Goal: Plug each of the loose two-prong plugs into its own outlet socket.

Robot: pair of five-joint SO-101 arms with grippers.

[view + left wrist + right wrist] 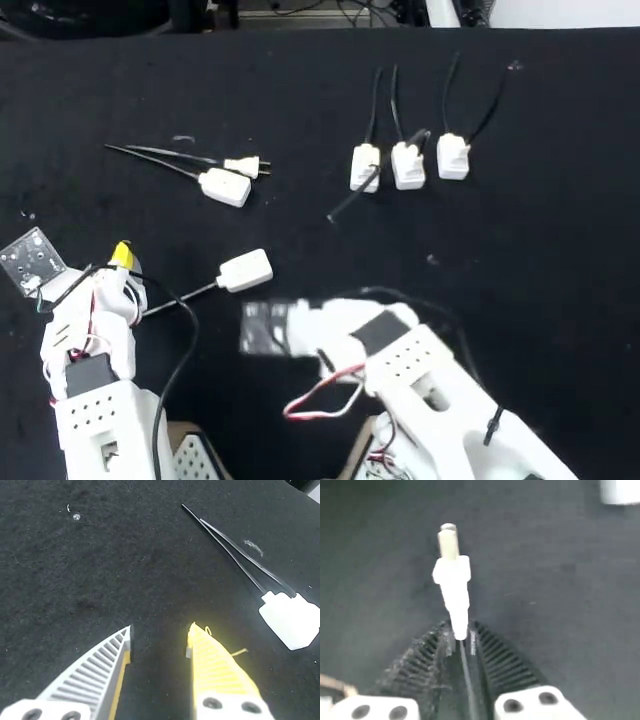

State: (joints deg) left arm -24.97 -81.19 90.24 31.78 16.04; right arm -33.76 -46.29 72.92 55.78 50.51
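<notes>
My right gripper (461,630) is shut on the tail of a white two-prong plug (452,580), whose prongs point away from it above the black table. In the high view this gripper (262,328) sits just below a white outlet socket (245,270) with a black cord. My left gripper (160,630) hovers open over bare table, with nothing between the grey finger and the yellow finger (215,670). Ahead of it lies another white socket (290,620), also visible farther back on the table (225,187), with a loose plug (247,166) beside it.
Three white sockets (408,165) with black cords stand in a row at the back right. Thin black cords (150,155) run left from the far-left socket and plug. The left arm (95,370) occupies the near left corner.
</notes>
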